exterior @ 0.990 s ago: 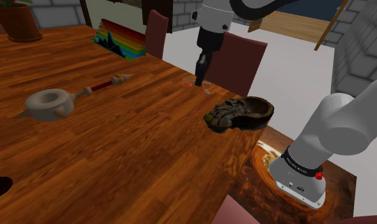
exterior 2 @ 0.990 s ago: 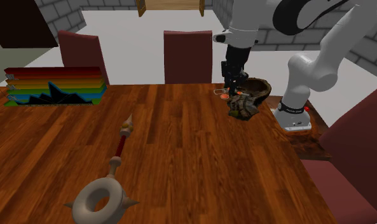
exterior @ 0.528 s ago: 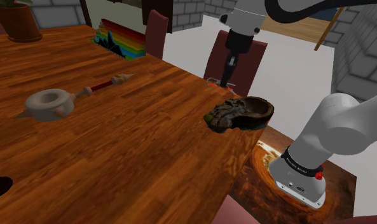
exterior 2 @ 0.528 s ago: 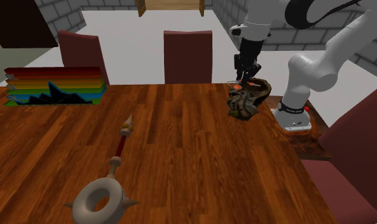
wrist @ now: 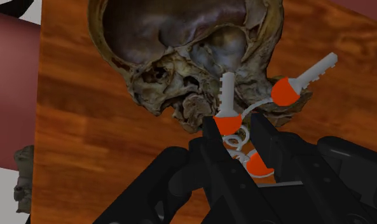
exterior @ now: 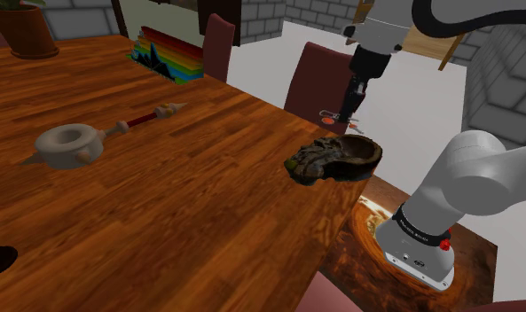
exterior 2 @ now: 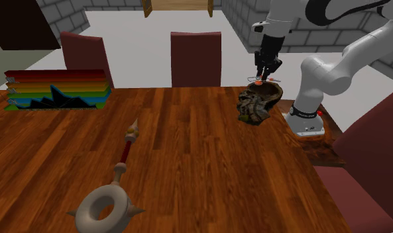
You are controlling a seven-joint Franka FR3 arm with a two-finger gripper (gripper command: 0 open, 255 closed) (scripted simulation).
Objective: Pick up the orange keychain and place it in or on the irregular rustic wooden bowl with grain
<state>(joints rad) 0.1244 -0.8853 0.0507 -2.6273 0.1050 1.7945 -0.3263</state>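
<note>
Hanging over the wooden bowl (wrist: 149, 89), the claw (wrist: 236, 125) is clamped on the orange keychain (wrist: 283, 92).

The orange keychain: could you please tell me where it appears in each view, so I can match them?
Shoulder view: the orange keychain hangs from the tool just above the bowl, right of centre.
Second exterior view: upper right, held over the bowl.
Wrist view: clasped in the tool, keys against the bowl's rough edge.
Shared landmark: the bowl.
</note>
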